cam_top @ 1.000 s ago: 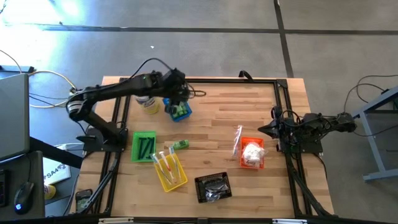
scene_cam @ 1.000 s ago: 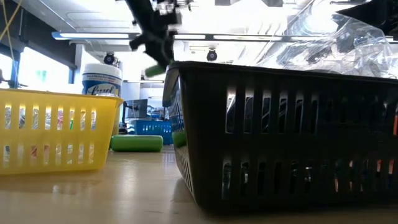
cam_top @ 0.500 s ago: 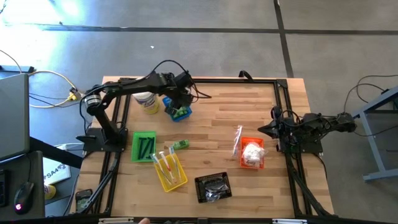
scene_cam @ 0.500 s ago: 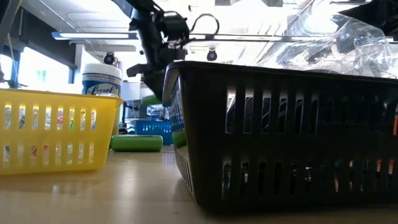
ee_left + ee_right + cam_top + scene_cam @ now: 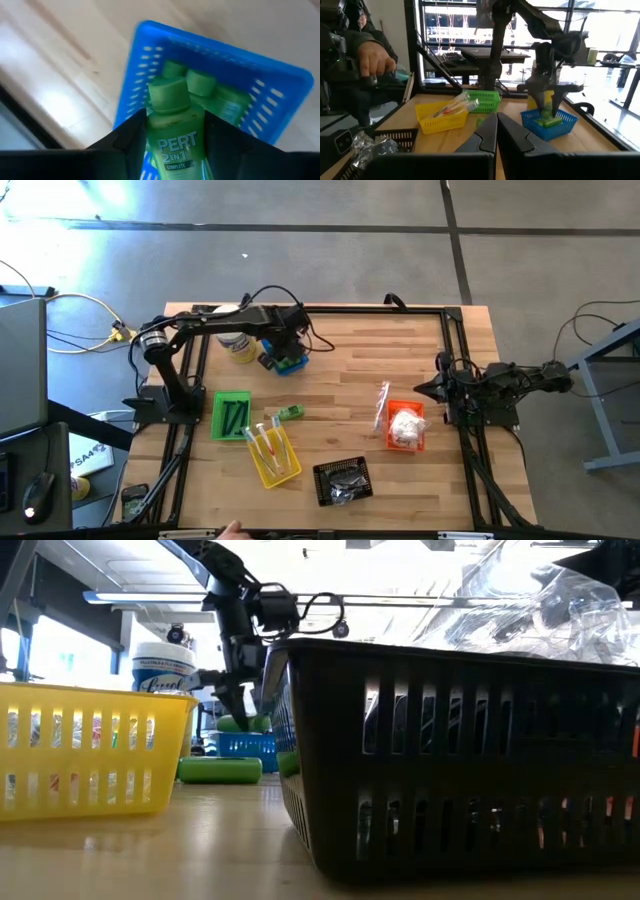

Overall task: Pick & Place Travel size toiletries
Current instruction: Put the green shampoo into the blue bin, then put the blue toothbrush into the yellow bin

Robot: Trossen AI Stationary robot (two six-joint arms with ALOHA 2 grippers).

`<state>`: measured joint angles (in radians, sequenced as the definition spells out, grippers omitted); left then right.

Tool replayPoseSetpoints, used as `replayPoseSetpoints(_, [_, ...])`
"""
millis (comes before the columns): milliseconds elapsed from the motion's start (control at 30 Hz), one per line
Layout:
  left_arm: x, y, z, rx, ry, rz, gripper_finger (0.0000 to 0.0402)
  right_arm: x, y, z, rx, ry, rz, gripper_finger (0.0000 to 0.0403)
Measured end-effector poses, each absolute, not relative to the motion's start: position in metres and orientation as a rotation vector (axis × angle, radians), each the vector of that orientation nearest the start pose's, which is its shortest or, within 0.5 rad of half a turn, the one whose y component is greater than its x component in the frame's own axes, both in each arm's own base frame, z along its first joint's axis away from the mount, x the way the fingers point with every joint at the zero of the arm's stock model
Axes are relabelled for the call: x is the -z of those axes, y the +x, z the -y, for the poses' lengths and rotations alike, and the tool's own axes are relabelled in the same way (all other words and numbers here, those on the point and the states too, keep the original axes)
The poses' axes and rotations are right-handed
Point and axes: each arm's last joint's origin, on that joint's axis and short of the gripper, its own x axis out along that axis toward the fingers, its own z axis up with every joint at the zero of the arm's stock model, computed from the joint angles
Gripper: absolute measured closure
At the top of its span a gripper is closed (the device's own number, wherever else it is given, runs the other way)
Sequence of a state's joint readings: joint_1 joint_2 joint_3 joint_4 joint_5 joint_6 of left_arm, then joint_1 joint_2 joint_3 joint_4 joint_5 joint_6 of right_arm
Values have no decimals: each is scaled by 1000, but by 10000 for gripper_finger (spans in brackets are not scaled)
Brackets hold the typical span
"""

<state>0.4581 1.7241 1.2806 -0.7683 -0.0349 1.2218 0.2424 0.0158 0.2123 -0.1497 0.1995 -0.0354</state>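
Observation:
My left gripper (image 5: 286,348) hangs over the blue basket (image 5: 290,362) near the table's far edge, shut on a small green bottle (image 5: 175,135). Other green bottles (image 5: 210,90) lie in that basket. In the low view the held bottle (image 5: 238,723) sits just above the blue basket (image 5: 245,746). One more green bottle (image 5: 289,412) lies on its side on the table. My right gripper (image 5: 420,390) waits shut at the table's right edge. My left gripper pinches the green bottle by the sides of its body (image 5: 200,130), one finger (image 5: 131,137) on each flank. The fingers come from above, pointing down and crossing the bottle, whose cap (image 5: 170,95) points sideways over the basket. The bottle is clear of the table.
A white jar (image 5: 238,345) stands beside the blue basket. A green basket (image 5: 232,415), a yellow one (image 5: 272,455), a black one (image 5: 343,480) and an orange one (image 5: 405,427) hold other items. A clear-wrapped stick (image 5: 381,405) lies by the orange basket. A person's hand (image 5: 232,530) shows at the near edge.
My left gripper has come down over the blue basket, carrying the green bottle from well above the rim to just over it. It has stayed shut on the bottle.

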Motion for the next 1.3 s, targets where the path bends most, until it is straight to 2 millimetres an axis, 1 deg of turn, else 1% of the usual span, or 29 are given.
replayPoseSetpoints(267, [-216,306,-152,409,833,-1281,245,-219,80,-14,-39,-45,51,401])
replayPoseSetpoints(467, [-216,306,-152,398,822,-1279,240,-219,80,-14,-39,-46,51,400])
replayPoseSetpoints(533, [-217,306,-152,383,806,-1279,226,-219,80,-14,-39,-45,50,400])
replayPoseSetpoints(767, [-216,306,-152,388,796,-1287,160,-219,80,-14,-39,-43,44,400])
replayPoseSetpoints(900, [-217,307,-149,368,780,-1291,142,-219,80,-14,-40,-41,44,400])
replayPoseSetpoints(1000, [-222,307,-143,313,811,-1328,141,-218,80,-14,-40,-41,43,400])
replayPoseSetpoints(1100, [-230,308,-135,239,883,-1371,141,-218,80,-14,-40,-41,42,400])
replayPoseSetpoints(1300, [-258,302,-115,158,997,-1341,140,-218,80,-14,-39,-45,42,400])
